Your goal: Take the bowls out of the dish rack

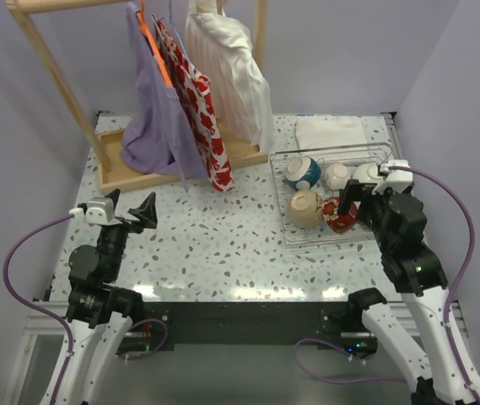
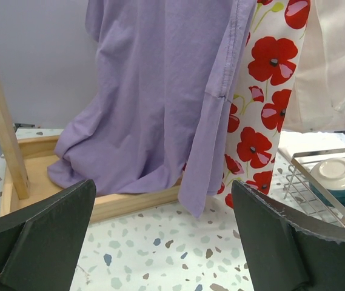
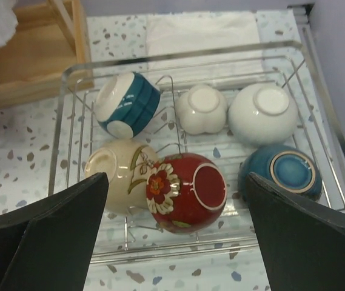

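Observation:
The silver wire dish rack [image 1: 277, 192] stands at the right of the table and fills the right wrist view [image 3: 178, 54]. Its bowls lie upside down or tilted: a teal striped bowl [image 3: 128, 104], a small white scalloped bowl [image 3: 201, 108], a white bowl [image 3: 263, 113], a blue bowl [image 3: 281, 173], a cream bowl [image 3: 119, 174] and a red floral bowl [image 3: 187, 193]. My right gripper [image 3: 177, 177] is open and empty, hovering over the rack's near side with the red bowl between its fingers' lines. My left gripper [image 1: 134, 211] is open and empty, high over the table at left.
A wooden clothes stand [image 1: 138, 173] at the back left holds a purple garment [image 2: 154, 91], a red poppy-print cloth [image 2: 263, 91] and a white garment [image 1: 231, 76]. A folded white cloth [image 1: 331, 131] lies behind the rack. Walls close in on both sides.

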